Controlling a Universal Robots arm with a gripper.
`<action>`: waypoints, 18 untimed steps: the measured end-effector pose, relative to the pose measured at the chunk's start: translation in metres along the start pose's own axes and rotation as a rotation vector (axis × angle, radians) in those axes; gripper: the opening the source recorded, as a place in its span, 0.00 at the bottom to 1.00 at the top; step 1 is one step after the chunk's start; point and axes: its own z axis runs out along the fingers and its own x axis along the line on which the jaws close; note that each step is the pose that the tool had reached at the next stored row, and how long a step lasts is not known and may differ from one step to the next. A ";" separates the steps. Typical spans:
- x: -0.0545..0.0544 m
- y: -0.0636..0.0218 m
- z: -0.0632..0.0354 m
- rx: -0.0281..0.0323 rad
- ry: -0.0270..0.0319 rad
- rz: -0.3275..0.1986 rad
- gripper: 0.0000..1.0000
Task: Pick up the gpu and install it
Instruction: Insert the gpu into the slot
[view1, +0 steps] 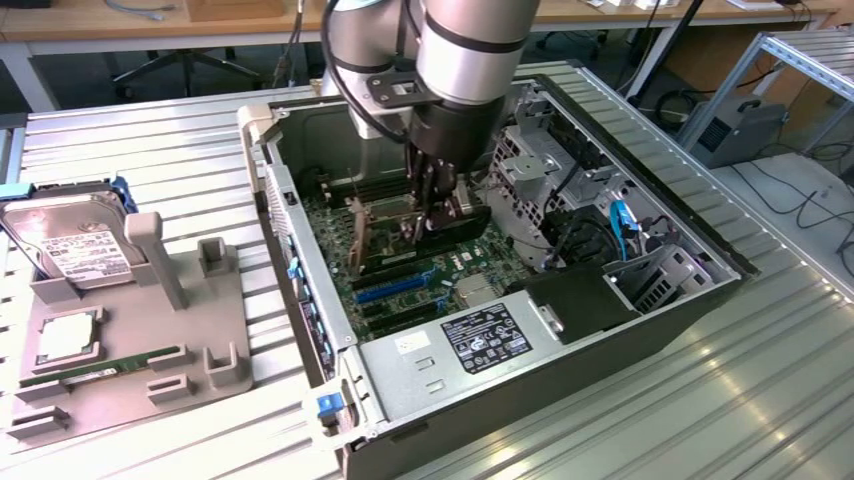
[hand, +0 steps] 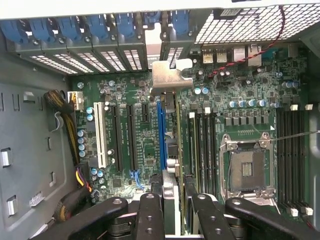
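The gpu (view1: 378, 232) hangs on edge inside the open computer case (view1: 561, 390), just above the green motherboard (view1: 400, 290). My gripper (view1: 437, 215) is shut on its upper edge. In the wrist view the gpu (hand: 171, 76) appears edge-on. Its silver end bracket sits near the case's rear slot covers, and its thin body runs back between my fingers (hand: 150, 215). The card lies alongside the long blue slot (hand: 161, 130). I cannot tell whether its lower edge touches the slot.
A grey fixture (view1: 200, 375) on the exterior view's left carries a hard drive (view1: 74, 250), a processor (view1: 67, 340) and a green memory stick (view1: 114, 365). Inside the case are a power supply (view1: 467, 345), a drive cage (view1: 534, 170) and blue cables (view1: 625, 225). Memory slots (hand: 202, 145) and the processor socket (hand: 247, 167) flank the card.
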 end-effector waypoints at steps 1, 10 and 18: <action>0.000 0.0006 0.0001 -0.0001 0.0001 0.000 0.27; 0.001 0.0066 0.0013 -0.0001 0.0000 0.000 0.27; 0.001 0.0118 0.0043 0.0001 0.0034 0.000 0.27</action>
